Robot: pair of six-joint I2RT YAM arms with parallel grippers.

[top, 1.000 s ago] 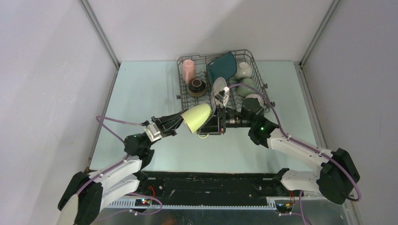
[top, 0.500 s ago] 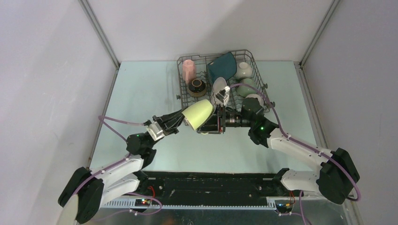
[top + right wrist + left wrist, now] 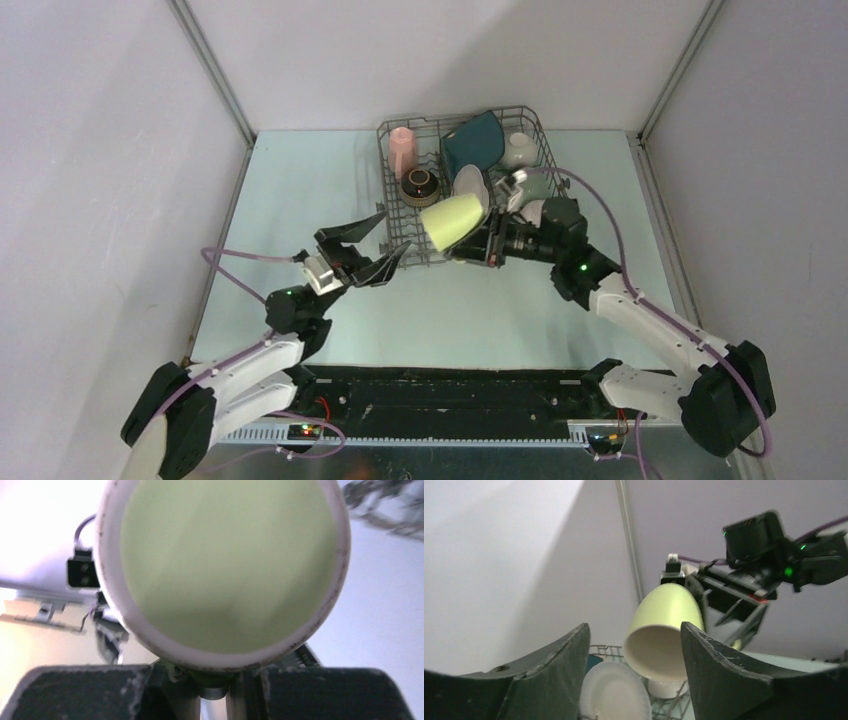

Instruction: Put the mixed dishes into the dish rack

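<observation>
1. Two fingers of the left gripper [image 3: 396, 231] are spread wide with nothing between them. In the left wrist view each dark finger [image 3: 559, 675] frames one side of the picture.
2. Just beyond those fingertips and not touching them hangs the yellow-green mug [image 3: 455, 218]. Its open mouth faces the left fingers and its base faces the right gripper [image 3: 490, 242].
3. The right gripper has hold of the mug. In the right wrist view its fingers [image 3: 90, 690] stand close together under the mug's round base, with a small green part of the mug pinched in the narrow gap. Whether that part is the handle cannot be told.
4. The mug lies tilted on its side in the air, clear of the table [image 3: 300, 190]. It hangs over the near edge of the dish rack [image 3: 436, 165], which stretches away past the left fingertips.
5. Between the left fingers in the left wrist view, below the mug's mouth, the round white plate [image 3: 614, 696] stands on edge in the rack.
6. Farther past the left fingertips, six more dishes sit in the rack, among them:
   - The brown bowl [image 3: 420, 185] is the nearest of them.
   - The pink mug [image 3: 403, 150] is in the far left corner.
   - The dark teal squarish plate [image 3: 473, 140] leans upright at the far middle.
   - The white bowl [image 3: 518, 150] is at the far right.
</observation>
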